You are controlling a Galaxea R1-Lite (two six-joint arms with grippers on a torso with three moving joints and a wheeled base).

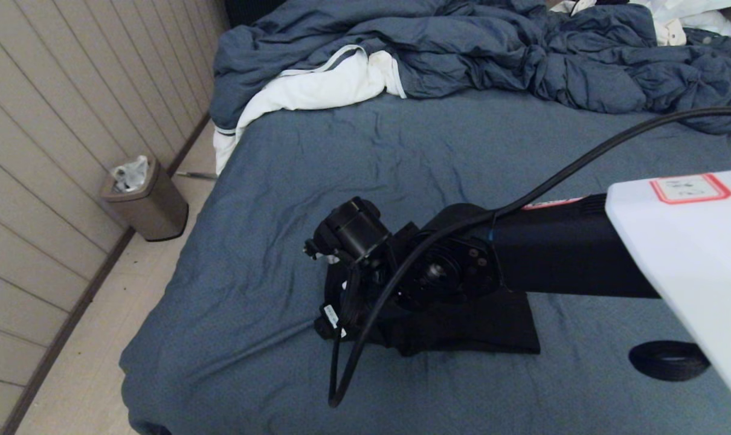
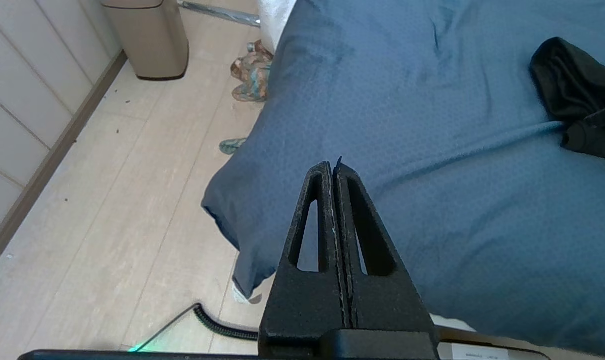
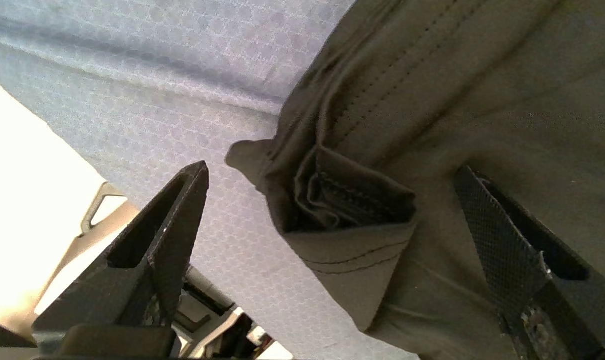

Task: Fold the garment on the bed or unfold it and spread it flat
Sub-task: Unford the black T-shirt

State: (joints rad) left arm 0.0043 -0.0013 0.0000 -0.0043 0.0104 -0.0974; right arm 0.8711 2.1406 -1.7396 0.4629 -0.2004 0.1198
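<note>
1. We see the soft black T-shirt [image 1: 462, 329], folded into a small bundle, low in the middle of the head view. It lies on the wide bed with the blue-grey sheet [image 1: 402, 157].

2. Our right gripper [image 3: 332, 210] is right over the shirt's corner. Its two black fingers are spread wide apart, one on the sheet side and one over the black cloth. It pinches nothing yet.

3. Our left gripper [image 2: 334, 172] waits by the bed's edge, above the pale wood floor [image 2: 107, 200]. Its fingers are pressed tight together and hold nothing.

4. What could go wrong, we think:
- The corner has many layers. If the fingers close on all of them, the shirt may lift as a lump and not open.
- If one finger digs low, it may pinch the sheet too and drag it along.
- If the fingers grab just a thin edge, the cloth may slip out.
</note>
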